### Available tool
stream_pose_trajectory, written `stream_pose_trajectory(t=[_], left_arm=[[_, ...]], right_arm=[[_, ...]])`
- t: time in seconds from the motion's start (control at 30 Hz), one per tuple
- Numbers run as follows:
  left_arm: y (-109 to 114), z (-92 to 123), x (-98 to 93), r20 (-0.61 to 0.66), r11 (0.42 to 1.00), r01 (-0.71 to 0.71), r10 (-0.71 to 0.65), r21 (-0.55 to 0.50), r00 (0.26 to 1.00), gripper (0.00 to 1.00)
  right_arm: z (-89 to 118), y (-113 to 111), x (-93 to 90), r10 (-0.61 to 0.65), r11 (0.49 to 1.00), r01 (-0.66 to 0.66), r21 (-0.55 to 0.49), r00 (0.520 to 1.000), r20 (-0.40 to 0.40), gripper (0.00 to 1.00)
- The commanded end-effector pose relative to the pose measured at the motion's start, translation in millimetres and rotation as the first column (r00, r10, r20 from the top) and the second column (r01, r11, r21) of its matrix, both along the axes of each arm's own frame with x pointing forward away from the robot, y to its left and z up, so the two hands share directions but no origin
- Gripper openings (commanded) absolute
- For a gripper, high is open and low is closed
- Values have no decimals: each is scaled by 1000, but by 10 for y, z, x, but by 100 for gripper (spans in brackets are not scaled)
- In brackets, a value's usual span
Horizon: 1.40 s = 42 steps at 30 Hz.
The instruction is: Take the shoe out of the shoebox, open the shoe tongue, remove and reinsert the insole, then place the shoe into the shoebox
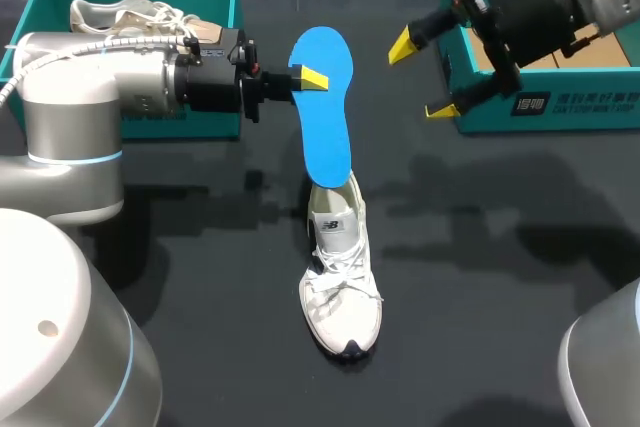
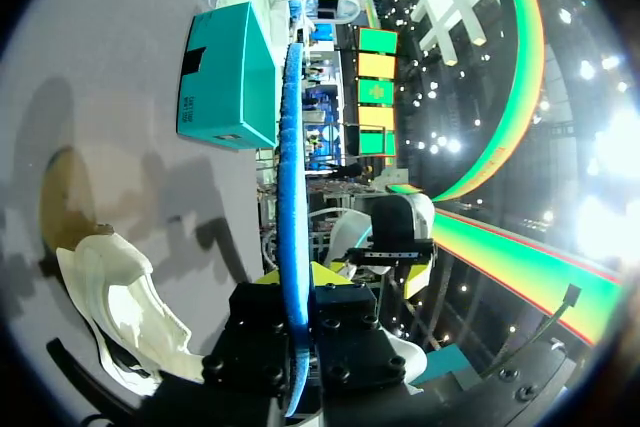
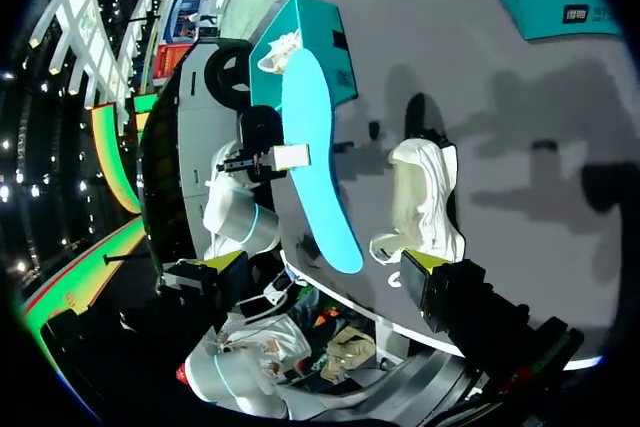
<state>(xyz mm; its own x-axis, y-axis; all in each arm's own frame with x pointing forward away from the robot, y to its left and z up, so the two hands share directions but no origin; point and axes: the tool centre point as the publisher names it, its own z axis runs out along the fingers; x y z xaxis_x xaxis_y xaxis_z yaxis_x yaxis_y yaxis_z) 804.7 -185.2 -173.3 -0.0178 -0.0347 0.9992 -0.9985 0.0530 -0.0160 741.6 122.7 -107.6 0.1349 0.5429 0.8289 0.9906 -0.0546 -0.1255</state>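
Two teal shoeboxes (image 1: 190,122) (image 1: 560,112), one white shoe (image 1: 340,287) on dark table (image 1: 500,277)

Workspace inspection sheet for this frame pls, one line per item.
Surface: dark table.
Job's things: white shoe on table, toe toward the head camera; blue insole held flat, in the air clear of the shoe; left shoebox holds a second shoe; right shoebox, no shoe showing.
Clutter: nothing seen.
Grippers: left gripper shut on insole; right gripper open, empty, at right shoebox's edge.
Cables: white cable along left arm.
Surroundings: large hall with ceiling lights and coloured screens.
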Motion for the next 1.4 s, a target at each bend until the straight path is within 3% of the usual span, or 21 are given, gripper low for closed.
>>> stream_pose_trajectory(t=[0.03, 0.47, 0.7, 1.03, 1.1, 1.17, 1.4], left_arm=[[0, -6, -6, 0, 1000, -1, 1, 0, 1000, 0], [4, -1, -7, 18, 1000, -11, 11, -7, 1000, 0], [67, 100, -6, 209, 989, -145, 150, -40, 966, 0], [140, 277, 9, 520, 986, -135, 164, -93, 838, 0], [135, 321, 6, 619, 992, -97, 129, -84, 775, 0], [120, 330, 5, 743, 992, -90, 125, -87, 657, 0], [120, 330, 5, 743, 992, -90, 125, -87, 657, 0]], right_arm=[[-78, 30, -4, -51, 960, 48, 277, 999, 3, 100], [-132, 88, 84, -64, 944, 62, 325, 998, -4, 100], [-159, 100, 103, -59, 939, 59, 340, 998, -9, 100], [-177, 104, 118, -58, 932, 61, 358, 998, -17, 100], [-177, 104, 118, -58, 932, 61, 358, 998, -17, 100], [-177, 104, 118, -58, 932, 61, 358, 998, -17, 100], [-177, 104, 118, -58, 932, 61, 358, 998, -17, 100]])
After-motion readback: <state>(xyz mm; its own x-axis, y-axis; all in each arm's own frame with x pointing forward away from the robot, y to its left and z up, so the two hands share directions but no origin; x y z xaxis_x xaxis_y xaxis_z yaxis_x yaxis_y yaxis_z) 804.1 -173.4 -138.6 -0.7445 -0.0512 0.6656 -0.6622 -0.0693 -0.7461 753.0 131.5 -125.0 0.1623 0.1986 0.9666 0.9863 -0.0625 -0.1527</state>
